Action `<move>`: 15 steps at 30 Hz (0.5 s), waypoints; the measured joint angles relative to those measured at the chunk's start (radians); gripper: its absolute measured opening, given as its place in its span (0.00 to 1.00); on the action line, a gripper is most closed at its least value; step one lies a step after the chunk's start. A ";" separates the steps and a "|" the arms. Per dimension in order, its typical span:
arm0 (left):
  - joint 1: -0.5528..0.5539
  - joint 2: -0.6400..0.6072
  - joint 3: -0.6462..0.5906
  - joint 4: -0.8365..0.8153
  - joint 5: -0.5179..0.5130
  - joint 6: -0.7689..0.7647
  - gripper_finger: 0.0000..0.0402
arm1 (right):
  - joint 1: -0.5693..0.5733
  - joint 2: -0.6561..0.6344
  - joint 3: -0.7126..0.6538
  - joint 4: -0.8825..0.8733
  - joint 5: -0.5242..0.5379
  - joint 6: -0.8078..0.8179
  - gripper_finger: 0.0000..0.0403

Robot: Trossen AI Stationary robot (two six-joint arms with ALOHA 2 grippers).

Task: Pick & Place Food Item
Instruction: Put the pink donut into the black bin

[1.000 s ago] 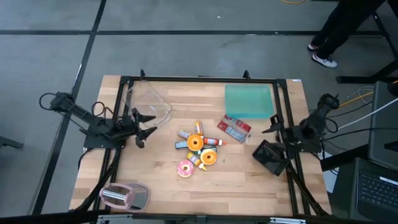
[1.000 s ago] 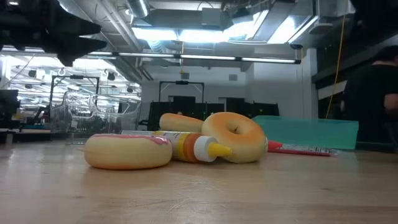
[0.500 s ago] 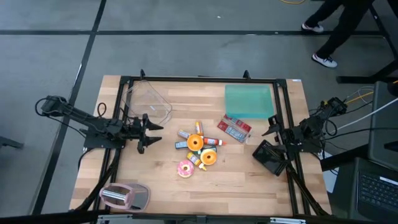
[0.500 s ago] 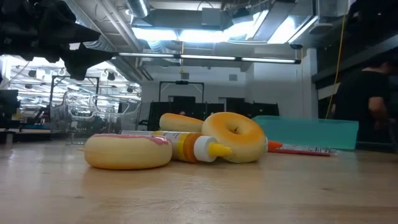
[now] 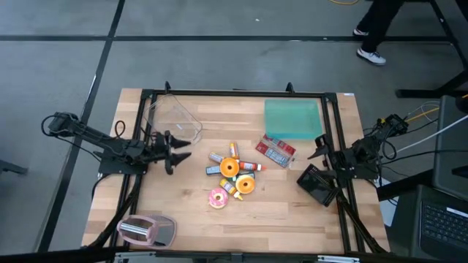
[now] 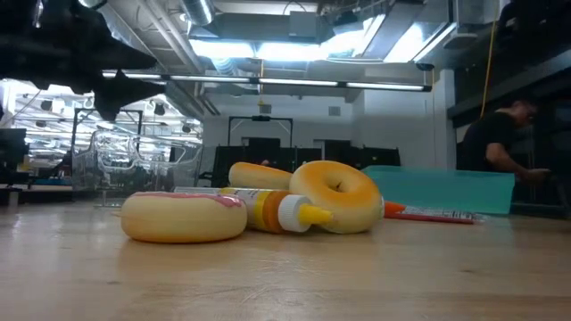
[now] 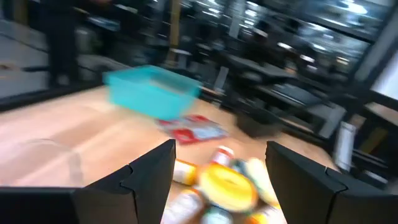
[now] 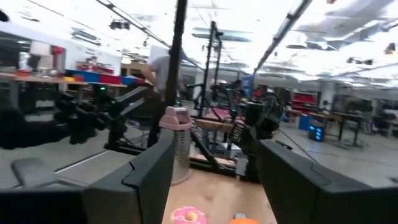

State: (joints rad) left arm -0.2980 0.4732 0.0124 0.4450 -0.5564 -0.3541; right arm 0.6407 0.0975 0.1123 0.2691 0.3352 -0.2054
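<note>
Left gripper [image 5: 178,150], jaws spread and empty, faces the pile of toy food at mid-table; nothing lifted yet, grasp and placement remain. Nearest it, small bottles lie flat beside round toy donuts. Right gripper [image 5: 319,148], open, waits at the edge

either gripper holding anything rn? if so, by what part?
Nothing is held. The left gripper hangs open, short of the food pile. The right gripper waits open at the table's right edge, empty too.
</note>
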 joint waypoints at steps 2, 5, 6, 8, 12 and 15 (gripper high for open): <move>-0.001 0.001 0.000 0.000 -0.066 -0.007 0.61 | 0.000 0.003 0.000 0.000 0.014 0.016 0.56; 0.000 0.001 0.000 -0.003 -0.176 -0.001 0.61 | 0.000 0.003 0.000 0.001 0.023 -0.011 0.56; 0.000 0.001 0.000 -0.003 -0.189 0.005 0.61 | 0.000 0.003 0.000 0.003 0.024 -0.012 0.56; 0.000 0.001 0.000 -0.003 -0.163 -0.004 0.61 | 0.000 0.003 0.000 0.011 0.026 0.008 0.56; 0.000 0.003 0.000 0.007 -0.182 -0.013 0.60 | 0.000 0.003 0.000 0.034 0.099 -0.016 0.56; 0.000 0.002 0.000 0.008 -0.240 0.030 0.60 | 0.000 0.003 0.000 0.038 0.129 -0.017 0.56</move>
State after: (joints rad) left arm -0.2978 0.4755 0.0124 0.4526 -0.7965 -0.3239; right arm 0.6411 0.1005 0.1123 0.3068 0.4647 -0.2229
